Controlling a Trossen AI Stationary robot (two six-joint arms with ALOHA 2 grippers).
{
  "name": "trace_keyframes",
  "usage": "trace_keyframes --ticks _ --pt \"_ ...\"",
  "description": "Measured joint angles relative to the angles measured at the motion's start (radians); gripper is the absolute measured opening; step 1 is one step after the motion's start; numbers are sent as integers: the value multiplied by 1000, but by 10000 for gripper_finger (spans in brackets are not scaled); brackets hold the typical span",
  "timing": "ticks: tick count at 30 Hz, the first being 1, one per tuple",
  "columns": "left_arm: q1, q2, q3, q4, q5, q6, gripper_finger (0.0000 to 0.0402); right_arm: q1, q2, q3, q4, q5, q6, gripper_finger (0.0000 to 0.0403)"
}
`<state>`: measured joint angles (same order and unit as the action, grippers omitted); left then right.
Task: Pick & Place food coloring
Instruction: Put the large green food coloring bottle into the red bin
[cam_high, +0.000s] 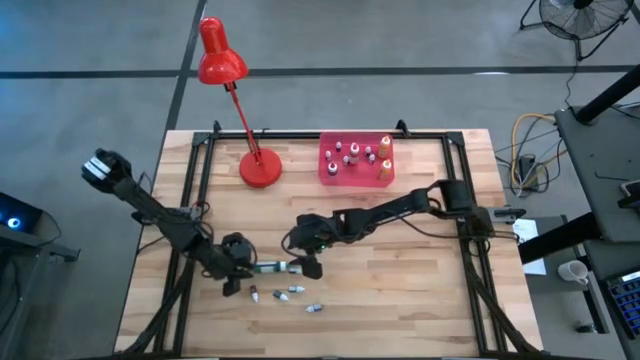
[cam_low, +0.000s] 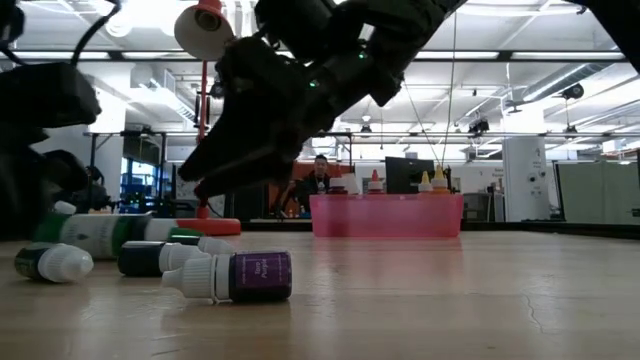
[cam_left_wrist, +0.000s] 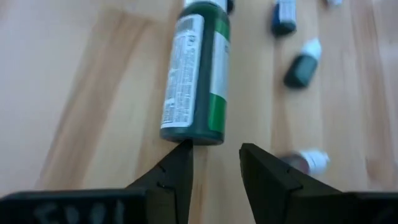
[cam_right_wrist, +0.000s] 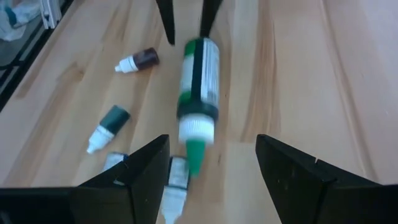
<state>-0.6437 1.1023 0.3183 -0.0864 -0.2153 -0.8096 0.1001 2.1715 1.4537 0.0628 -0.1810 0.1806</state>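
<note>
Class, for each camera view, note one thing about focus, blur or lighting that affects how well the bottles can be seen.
High view: evenly lit, but the small bottles are tiny specks. Low view: the purple bottle is sharp, while bright ceiling lights leave the arm in silhouette. Left wrist view: the large green bottle is soft and the small ones behind it blurred. Right wrist view: the same bottle looks smeared.

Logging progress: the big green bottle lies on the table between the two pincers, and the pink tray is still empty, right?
Not empty. The high view shows the pink tray already holding several small bottles. The big green bottle does lie between the left pincer and the right pincer.
</note>
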Motion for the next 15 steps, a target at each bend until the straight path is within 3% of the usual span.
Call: trace_keyframes --ticks 7,15 --pt "84 78 0 126 61 89 106 3 46 44 -14 0 3 233" --pt "93 171 14 191 114 79 106 38 63 48 -74 -1 -5 233"
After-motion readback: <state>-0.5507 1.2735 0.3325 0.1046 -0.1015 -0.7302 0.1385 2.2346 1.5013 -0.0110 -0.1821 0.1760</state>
